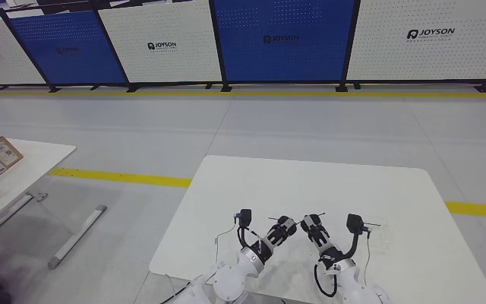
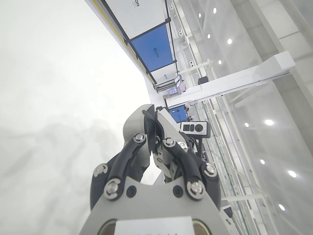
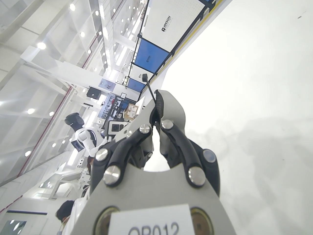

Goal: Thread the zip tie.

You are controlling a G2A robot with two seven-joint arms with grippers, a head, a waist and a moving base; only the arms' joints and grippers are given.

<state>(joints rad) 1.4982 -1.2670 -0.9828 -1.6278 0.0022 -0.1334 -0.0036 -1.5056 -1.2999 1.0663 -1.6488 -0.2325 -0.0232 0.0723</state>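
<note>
Near the tabletop [image 1: 319, 182]'s near edge, the left tool [image 2: 152, 110] is pinched narrow on a thin black strip [image 2: 155, 126]. Just beside it, the right tool [image 3: 156, 97] clamps the zip tie [image 3: 149, 87], whose head sticks out beyond the fingertips, above the tabletop.

The white bench [image 1: 250, 190] stands on a pale grey floor [image 1: 228, 129] crossed by a yellow line [image 1: 121, 178]. Far ahead of the left pincer [image 1: 282, 226] and right pincer [image 1: 313, 225] runs a wall of blue and white perforated panels [image 1: 281, 38]. Out beyond the left pincer's side stands another white table [image 1: 38, 163]. Round ceiling lights [image 3: 41, 45] shine overhead.
</note>
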